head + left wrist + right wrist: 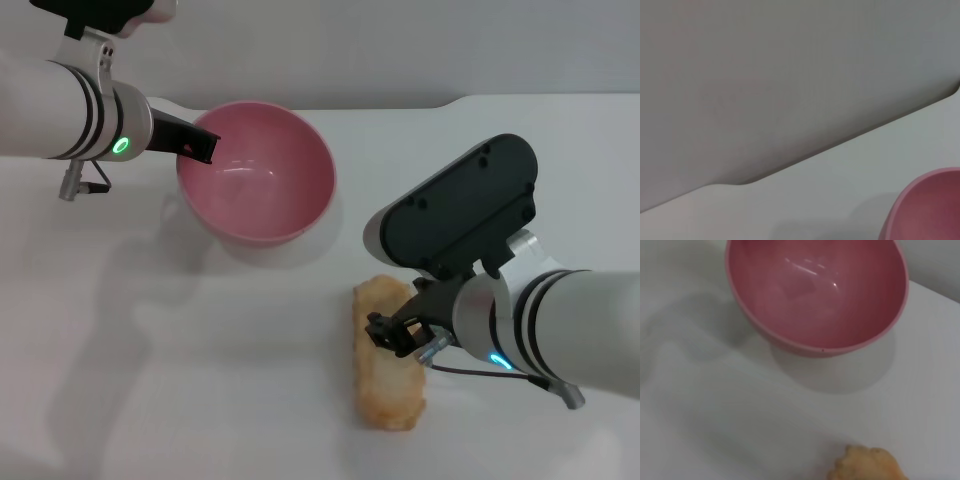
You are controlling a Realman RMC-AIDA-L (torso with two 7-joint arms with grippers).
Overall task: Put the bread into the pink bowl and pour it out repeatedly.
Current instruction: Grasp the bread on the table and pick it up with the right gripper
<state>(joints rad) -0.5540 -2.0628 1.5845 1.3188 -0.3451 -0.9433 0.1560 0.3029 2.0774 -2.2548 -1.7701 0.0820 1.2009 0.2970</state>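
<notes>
Your left gripper (205,145) reaches in from the left side of the head view and is clamped on the far-left rim of the pink bowl (258,172), with one dark finger visible over the rim edge. The bowl is tilted, its opening turned toward the robot and slightly to the right, and it holds nothing; its pale shadow falls on the white table (150,380) directly beneath it. In the left wrist view you see only a portion of the bowl's rim at the frame edge, with the table's far edge and the grey wall behind it. The bread (385,360) lies flat on the table in front of the bowl and to its right, well apart from it, with its long axis running roughly toward and away from the robot. Your right gripper (400,335) is positioned over the far half of the loaf, its dark fingers part-open over the bread's upper surface and not closed around the loaf; you cannot tell from these views whether or not they are touching it. The right wrist view shows the bowl's empty interior and one end of the bread at the frame edge.
</notes>
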